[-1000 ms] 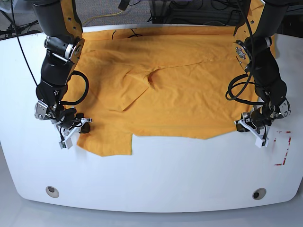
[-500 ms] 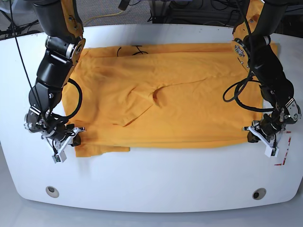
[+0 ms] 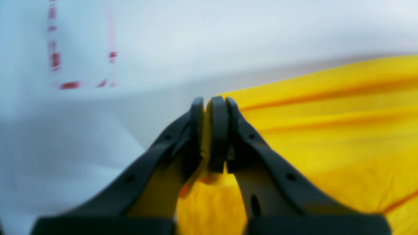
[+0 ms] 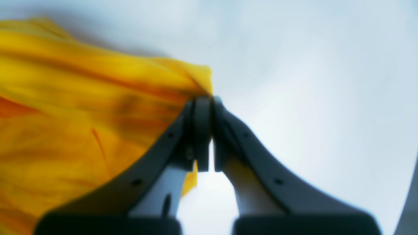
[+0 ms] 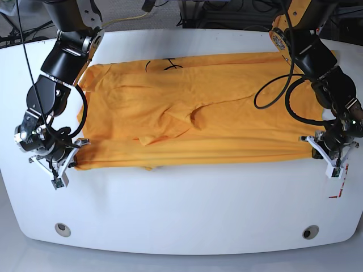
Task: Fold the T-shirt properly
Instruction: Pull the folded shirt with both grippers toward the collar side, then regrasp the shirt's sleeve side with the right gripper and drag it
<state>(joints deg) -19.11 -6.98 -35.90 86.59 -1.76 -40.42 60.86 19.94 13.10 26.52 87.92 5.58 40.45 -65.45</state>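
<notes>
Pulled wider apart than before, the left tool (image 5: 330, 160) and right tool (image 5: 61, 168) are each pinching a near corner of the T-shirt (image 5: 198, 110), stretching it along the tabletop's (image 5: 181, 215) 9-to-3 line.

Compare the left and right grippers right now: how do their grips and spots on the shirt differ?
The left gripper pinches the shirt at the base view's right edge, by red dashed marks; the right gripper pinches the opposite edge, over bare white table. In the wrist views, cloth shows between the left gripper's pads, while the right one grips a bunched corner tip. Both are shut on the shirt's near hem.
</notes>
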